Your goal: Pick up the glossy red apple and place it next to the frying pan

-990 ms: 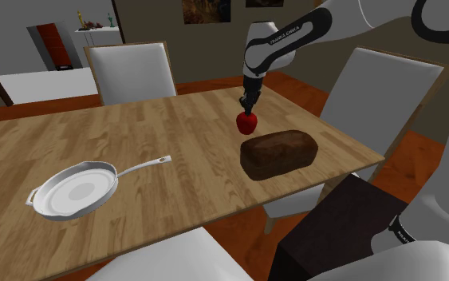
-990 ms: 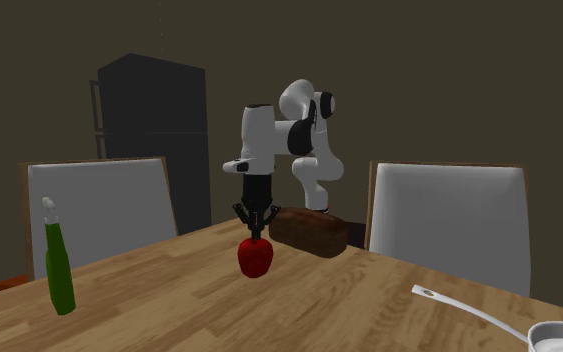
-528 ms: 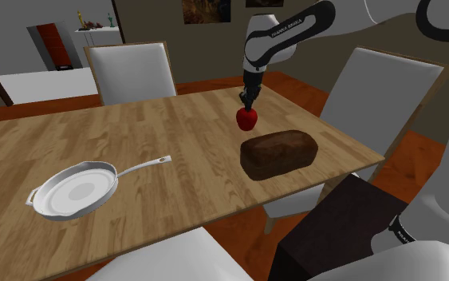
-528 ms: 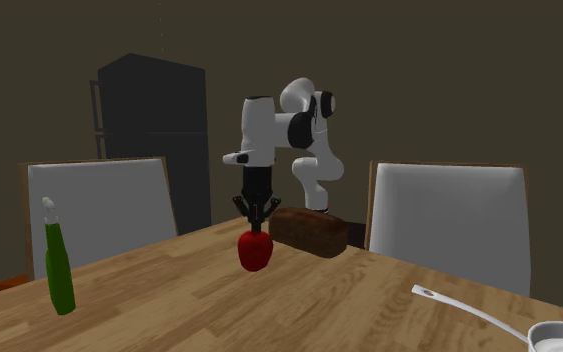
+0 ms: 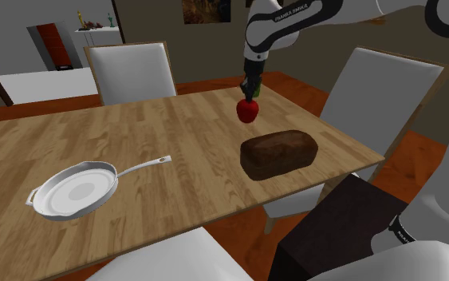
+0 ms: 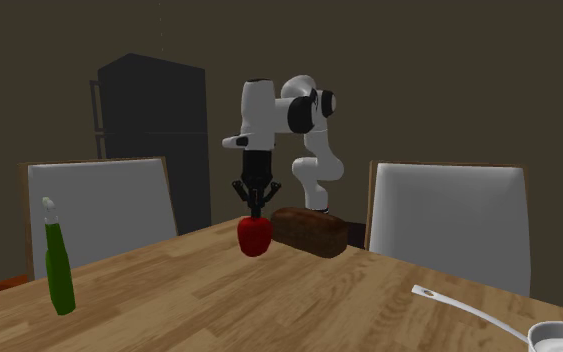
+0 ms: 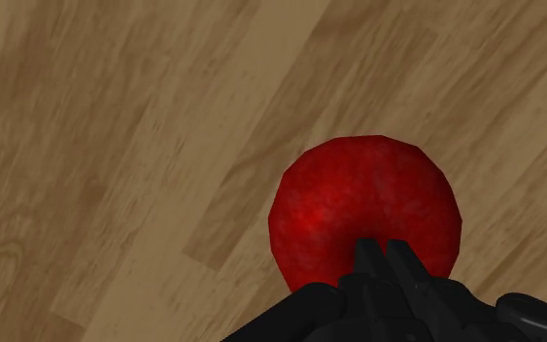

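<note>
Arm stretched out high over the worktop, wrist turned straight down, claw aimed at the wood. Quick count: one red apple, one white frying pan, one dark brown loaf, one green bottle, three white chairs around the edge. That claw is pinched almost closed on the apple's top, gripping it, and the apple hangs beneath, seemingly just clear of the wood, near the loaf, well apart from the pan.
</note>
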{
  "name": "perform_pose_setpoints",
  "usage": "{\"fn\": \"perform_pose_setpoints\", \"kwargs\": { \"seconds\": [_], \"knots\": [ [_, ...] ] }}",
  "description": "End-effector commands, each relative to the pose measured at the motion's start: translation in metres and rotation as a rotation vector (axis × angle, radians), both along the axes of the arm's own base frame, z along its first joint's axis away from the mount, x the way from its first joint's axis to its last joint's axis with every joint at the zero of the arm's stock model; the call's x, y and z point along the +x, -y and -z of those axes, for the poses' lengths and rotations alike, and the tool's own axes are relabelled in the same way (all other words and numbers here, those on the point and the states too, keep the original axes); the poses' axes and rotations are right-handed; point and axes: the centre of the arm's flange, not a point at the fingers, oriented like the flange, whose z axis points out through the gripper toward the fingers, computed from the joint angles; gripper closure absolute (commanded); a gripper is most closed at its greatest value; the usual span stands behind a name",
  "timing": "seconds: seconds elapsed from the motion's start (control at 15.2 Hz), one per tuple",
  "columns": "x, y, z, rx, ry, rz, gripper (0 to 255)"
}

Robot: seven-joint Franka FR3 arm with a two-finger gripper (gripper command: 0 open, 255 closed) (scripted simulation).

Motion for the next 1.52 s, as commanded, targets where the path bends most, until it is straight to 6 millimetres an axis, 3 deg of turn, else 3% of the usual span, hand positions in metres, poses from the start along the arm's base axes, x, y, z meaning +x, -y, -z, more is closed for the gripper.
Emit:
{"fn": "perform_pose_setpoints", "kwargs": {
  "seconds": [0.0, 1.32, 1.45],
  "knots": [
    [0.001, 0.000, -0.012, 0.000, 0.000, 0.000, 255],
    [0.000, 0.000, -0.116, 0.000, 0.000, 0.000, 255],
    [-0.011, -0.024, -0.116, 0.000, 0.000, 0.000, 255]
  ]
}}
